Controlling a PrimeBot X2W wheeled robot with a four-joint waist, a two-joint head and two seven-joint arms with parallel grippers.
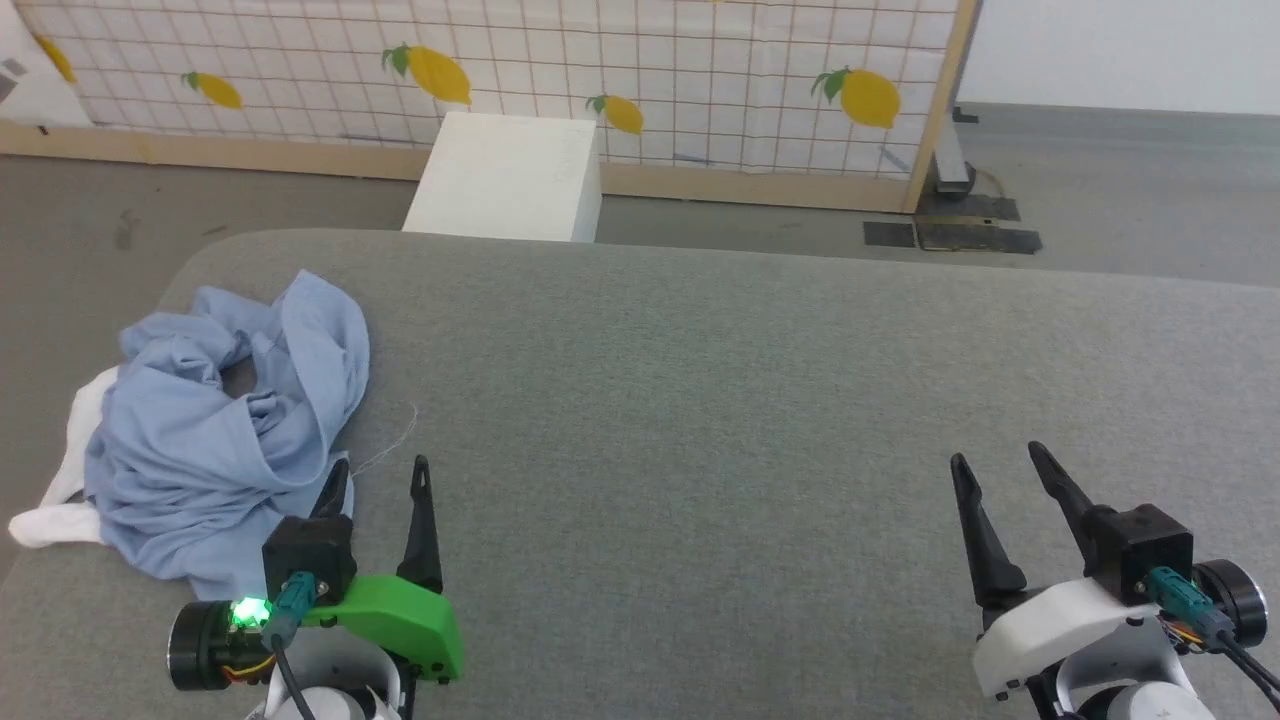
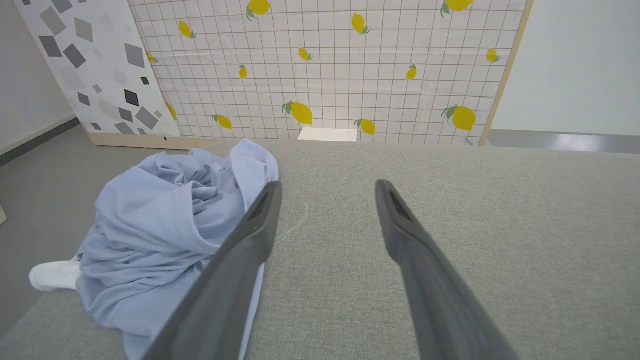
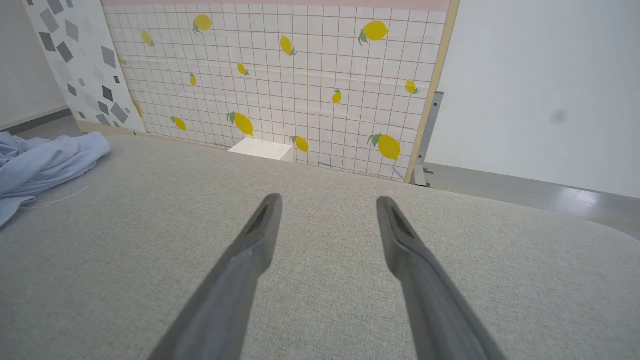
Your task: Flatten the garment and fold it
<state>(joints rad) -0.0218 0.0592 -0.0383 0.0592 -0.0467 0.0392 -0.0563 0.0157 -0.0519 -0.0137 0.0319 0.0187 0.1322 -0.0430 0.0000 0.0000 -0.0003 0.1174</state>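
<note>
Garment (image 1: 215, 450): light blue tee, crumpled in a loose heap w/ deep folds, not flattened or folded. Lies on left end of grey bench (image 1: 720, 400). White fabric part pokes out at heap's left side, by bench edge.

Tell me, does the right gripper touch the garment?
Apart. In the head view, the right gripper is far across the grey surface from the garment.
</note>
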